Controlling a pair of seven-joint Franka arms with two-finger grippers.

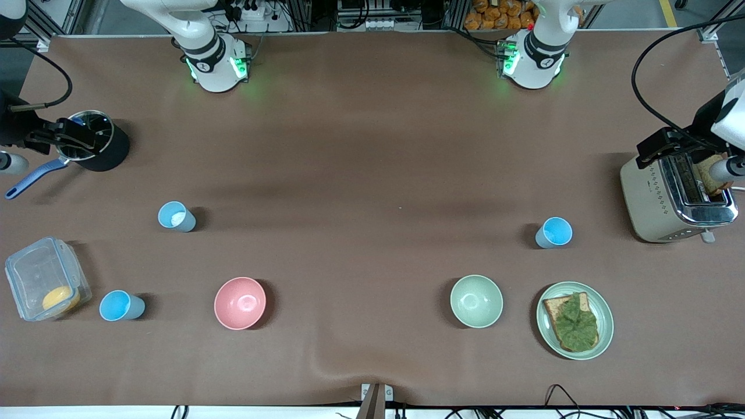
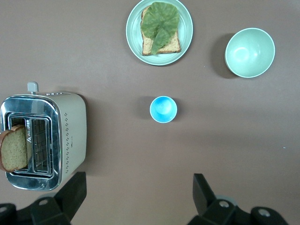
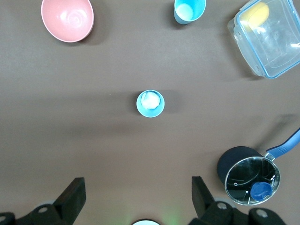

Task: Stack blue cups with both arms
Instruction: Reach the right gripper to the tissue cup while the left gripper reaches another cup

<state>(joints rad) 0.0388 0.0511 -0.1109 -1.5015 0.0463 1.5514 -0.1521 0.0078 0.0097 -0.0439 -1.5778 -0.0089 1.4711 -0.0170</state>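
Note:
Three blue cups stand upright and apart on the brown table. One cup is toward the left arm's end, beside the toaster; it also shows in the left wrist view. Two are toward the right arm's end: one, and one nearer the front camera, beside the clear box. My left gripper is open and empty, high above the table. My right gripper is open and empty, also high up.
A pink bowl and a pale green bowl sit between the cups. A plate with toast and lettuce, a toaster holding bread, a black pot and a clear box stand near the table's ends.

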